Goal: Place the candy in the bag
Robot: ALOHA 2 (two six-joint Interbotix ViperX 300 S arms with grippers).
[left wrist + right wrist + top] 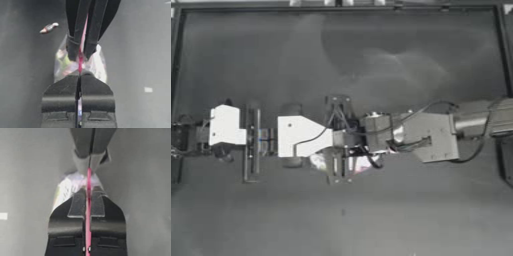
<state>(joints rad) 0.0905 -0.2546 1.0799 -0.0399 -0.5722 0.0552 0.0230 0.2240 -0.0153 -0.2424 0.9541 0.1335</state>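
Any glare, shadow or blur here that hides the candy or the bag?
Top view: pale glare streaks the table; arms cover the bag, no candy discernible. Left wrist view: candy small and soft-edged; bag glints. Right wrist view: bag washed pale, zip strip clear.

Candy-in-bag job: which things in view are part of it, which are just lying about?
Part of the job:
- bag, pinched at its pink zip strip by the left gripper and the right gripper, both shut on it at mid-table
- candy, loose on the table beside the bag

Just lying about:
- white marker on the table
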